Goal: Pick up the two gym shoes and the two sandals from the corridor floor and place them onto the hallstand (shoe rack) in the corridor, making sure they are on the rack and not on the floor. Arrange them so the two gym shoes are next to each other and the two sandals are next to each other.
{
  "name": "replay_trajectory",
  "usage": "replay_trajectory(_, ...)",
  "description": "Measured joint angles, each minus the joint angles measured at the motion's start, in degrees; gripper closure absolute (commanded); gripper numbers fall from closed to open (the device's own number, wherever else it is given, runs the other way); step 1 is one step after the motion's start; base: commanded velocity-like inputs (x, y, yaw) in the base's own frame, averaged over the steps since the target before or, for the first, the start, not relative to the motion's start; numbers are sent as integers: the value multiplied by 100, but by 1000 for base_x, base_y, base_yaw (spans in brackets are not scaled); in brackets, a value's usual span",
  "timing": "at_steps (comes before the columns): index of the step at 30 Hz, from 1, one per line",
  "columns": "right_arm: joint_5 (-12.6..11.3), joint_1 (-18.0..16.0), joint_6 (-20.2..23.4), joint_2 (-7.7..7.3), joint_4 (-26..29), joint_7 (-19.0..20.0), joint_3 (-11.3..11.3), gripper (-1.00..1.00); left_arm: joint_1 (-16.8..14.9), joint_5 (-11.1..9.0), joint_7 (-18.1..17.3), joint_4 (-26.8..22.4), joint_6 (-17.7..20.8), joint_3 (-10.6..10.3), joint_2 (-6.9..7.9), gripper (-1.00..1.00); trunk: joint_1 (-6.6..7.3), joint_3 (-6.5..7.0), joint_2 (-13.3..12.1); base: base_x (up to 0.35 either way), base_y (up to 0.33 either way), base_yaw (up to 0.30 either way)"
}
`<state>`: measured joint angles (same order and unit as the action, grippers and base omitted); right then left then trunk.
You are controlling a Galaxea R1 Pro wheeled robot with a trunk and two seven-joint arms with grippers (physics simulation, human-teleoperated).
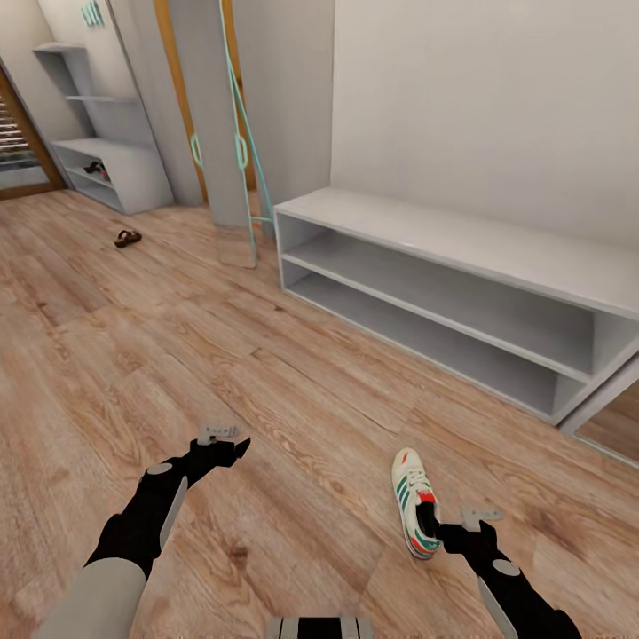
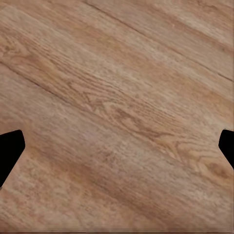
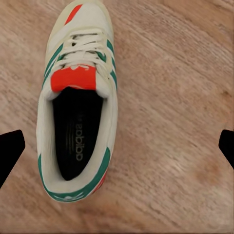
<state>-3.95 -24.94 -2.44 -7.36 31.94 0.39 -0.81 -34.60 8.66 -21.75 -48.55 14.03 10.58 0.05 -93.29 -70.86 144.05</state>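
The right gripper point(image 1: 441, 531) hangs wide open and empty over the heel of one gym shoe point(image 1: 415, 501), which lies upright on the corridor floor point(image 1: 293, 426). The left gripper point(image 1: 232, 448) hovers open, holding nothing, above bare planks. Far off, one sandal point(image 1: 128, 238) lies on the floor near the hallstand point(image 1: 120, 169), where another sandal point(image 1: 94, 168) sits in a shelf slot; a white bench point(image 1: 461, 293) stands nearer.

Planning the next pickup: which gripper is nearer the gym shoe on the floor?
Right. The right gripper sits at the gym shoe, by its heel; the left gripper hovers over bare floor, well aside.
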Motion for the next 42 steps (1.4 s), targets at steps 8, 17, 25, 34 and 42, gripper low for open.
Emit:
replay_trajectory(8,-15,0,0,0,0,0,0,-100,-3,0,0,-4,0,0,0,-100,-21,-249,11,0,0,0)
replay_trajectory(17,-18,0,0,4,0,0,0,-100,1,-1,0,-5,1,0,0,-100,-36,-459,19,0,0,0)
replay_trajectory(25,-18,0,0,6,0,-6,-2,-100,-8,-1,0,-5,1,0,0,-100,-36,-473,19,0,0,0)
replay_trajectory(34,-18,0,0,8,0,-7,-6,-100,-7,0,0,-5,7,0,0,-100,-57,-676,30,0,0,0)
replay_trajectory(42,-18,-1,0,9,0,-7,-2,-100,0,-2,0,-6,8,0,0,-100,-74,-895,39,0,0,40)
